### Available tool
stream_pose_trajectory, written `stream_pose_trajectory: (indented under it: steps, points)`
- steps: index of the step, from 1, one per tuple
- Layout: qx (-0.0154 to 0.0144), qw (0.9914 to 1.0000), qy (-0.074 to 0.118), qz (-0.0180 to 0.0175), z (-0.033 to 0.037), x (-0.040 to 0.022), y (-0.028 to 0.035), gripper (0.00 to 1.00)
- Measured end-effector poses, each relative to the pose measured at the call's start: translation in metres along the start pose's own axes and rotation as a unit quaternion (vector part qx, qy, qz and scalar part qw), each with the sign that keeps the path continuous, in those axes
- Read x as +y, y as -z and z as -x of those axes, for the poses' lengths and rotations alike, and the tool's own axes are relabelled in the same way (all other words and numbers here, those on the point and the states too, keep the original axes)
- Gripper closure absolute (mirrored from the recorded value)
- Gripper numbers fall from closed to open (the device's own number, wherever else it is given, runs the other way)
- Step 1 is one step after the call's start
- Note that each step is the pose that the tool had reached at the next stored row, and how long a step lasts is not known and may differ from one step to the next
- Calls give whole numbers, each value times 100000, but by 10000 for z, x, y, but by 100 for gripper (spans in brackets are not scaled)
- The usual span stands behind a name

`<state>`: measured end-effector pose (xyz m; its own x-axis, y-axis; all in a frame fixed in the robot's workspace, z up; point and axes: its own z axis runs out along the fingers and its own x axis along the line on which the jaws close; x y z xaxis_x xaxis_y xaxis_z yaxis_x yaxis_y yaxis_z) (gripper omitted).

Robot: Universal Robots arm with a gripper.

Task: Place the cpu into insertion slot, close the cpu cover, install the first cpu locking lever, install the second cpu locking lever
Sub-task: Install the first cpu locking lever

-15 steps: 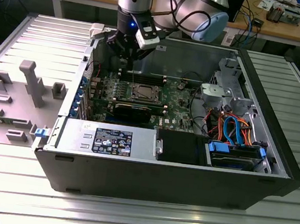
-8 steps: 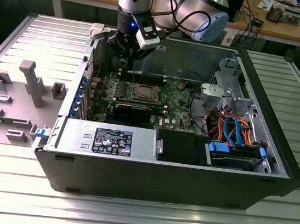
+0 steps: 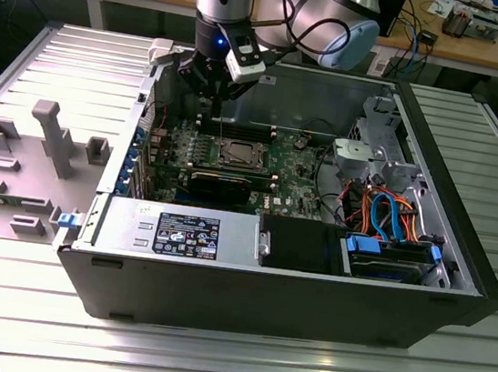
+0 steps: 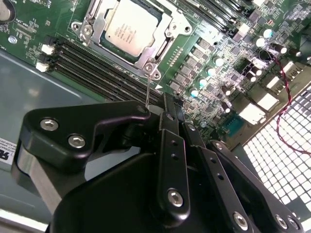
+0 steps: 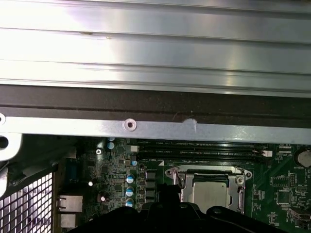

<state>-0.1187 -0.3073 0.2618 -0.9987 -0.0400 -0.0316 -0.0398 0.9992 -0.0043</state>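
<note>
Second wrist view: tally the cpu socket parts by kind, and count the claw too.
cpu: 1
cpu cover: 1
locking lever, standing up to the claw: 1
claw: 1
Total: 4

The cpu (image 4: 130, 30) is showing a silvery-grey top with fine dark print, and the cpu cover (image 4: 171, 28) is showing bright silver. The circuit board (image 4: 29, 34) is showing green, with black memory slots (image 4: 92, 63) and capacitors (image 4: 214, 60) with pale teal tops. The gripper (image 4: 167, 106) is appearing matt black with silver screw heads. A twisted wire (image 4: 281, 114) is showing red and black, and the grille (image 4: 286, 150) is showing a white-lit grid of small squares. In the exterior view, the cables (image 3: 385, 213) are showing orange and blue, the case (image 3: 261, 302) dark grey, and the surface (image 3: 207, 364) ribbed silver.
</note>
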Motion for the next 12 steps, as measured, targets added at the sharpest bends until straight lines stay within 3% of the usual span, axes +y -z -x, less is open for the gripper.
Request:
stream_pose_trajectory:
  steps: [6, 12]
  points:
    - [-63, 99998, 15, -570, 58, -2, -44, 89]
    - [-83, 99998, 24, -589, 50, -24, -48, 89]
